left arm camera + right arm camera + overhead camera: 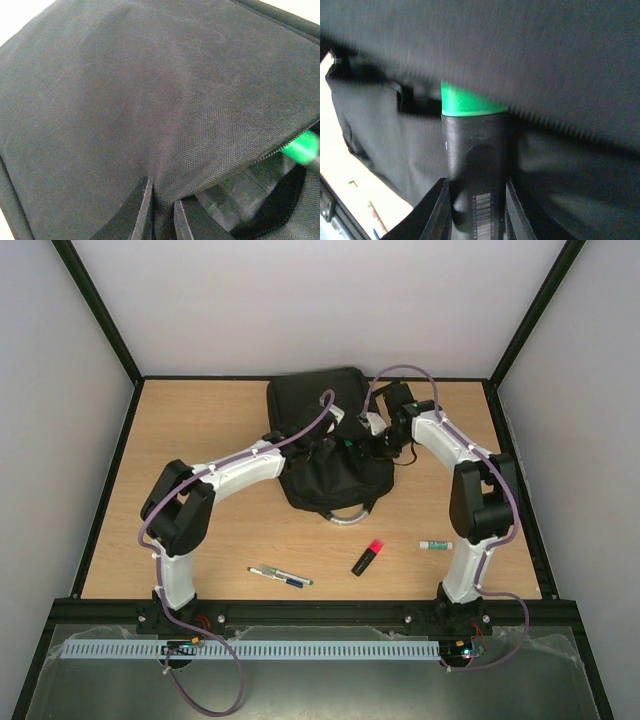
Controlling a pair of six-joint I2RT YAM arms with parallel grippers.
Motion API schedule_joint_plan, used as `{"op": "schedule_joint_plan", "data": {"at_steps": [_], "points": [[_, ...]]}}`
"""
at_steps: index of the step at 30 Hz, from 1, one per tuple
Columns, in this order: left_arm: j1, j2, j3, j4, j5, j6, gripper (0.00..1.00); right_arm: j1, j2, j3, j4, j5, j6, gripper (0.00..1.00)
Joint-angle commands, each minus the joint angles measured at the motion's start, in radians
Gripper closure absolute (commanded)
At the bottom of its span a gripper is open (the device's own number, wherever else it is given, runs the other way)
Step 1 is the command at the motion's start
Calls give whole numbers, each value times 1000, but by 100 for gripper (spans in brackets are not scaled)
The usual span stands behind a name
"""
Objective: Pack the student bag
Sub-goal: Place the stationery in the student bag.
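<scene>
1. A wooden desk (200, 430) is shown, enclosed by pale walls (320, 300) on the left, far and right.
2. A blue-and-white pen (280, 576) is laid flat near the near edge, left of centre.
3. A red-capped highlighter (367, 557), black-bodied, is laid tilted to the right of the pen, apart from it.
4. A small white tube (436, 545) with a green end is laid further right.
5. A green-capped highlighter (475, 165), with a black barrel and a barcode label, is seen close up.
6. A perforated pale strip (300, 650) is fixed along the near side.

pale walls (300, 300), light wooden table (200, 420)
</scene>
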Motion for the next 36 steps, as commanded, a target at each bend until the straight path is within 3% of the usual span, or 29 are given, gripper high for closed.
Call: {"op": "schedule_joint_plan", "data": {"at_steps": [1, 7, 11, 13, 18, 24, 29, 36], "points": [[-17, -76, -6, 31, 66, -32, 91, 10, 69, 92, -4, 40, 70, 88], [-18, -83, -14, 35, 72, -29, 91, 11, 77, 107, -2, 43, 58, 78], [-18, -81, -24, 31, 60, -16, 91, 11, 16, 72, -32, 33, 25, 54], [-17, -92, -34, 38, 60, -9, 91, 10, -30, 42, -48, 40, -2, 50], [-17, -92, -35, 35, 60, 11, 91, 10, -138, -16, -83, 76, -169, 48], [-14, -102, -61, 54, 105, 18, 91, 10, -302, -170, -4, 161, -544, 55], [-14, -107, -55, 45, 134, 13, 90, 11, -422, -287, 146, 178, -772, 40], [-11, -105, -49, 37, 194, 7, 89, 26, -377, -279, 261, 253, -813, 30]]}}
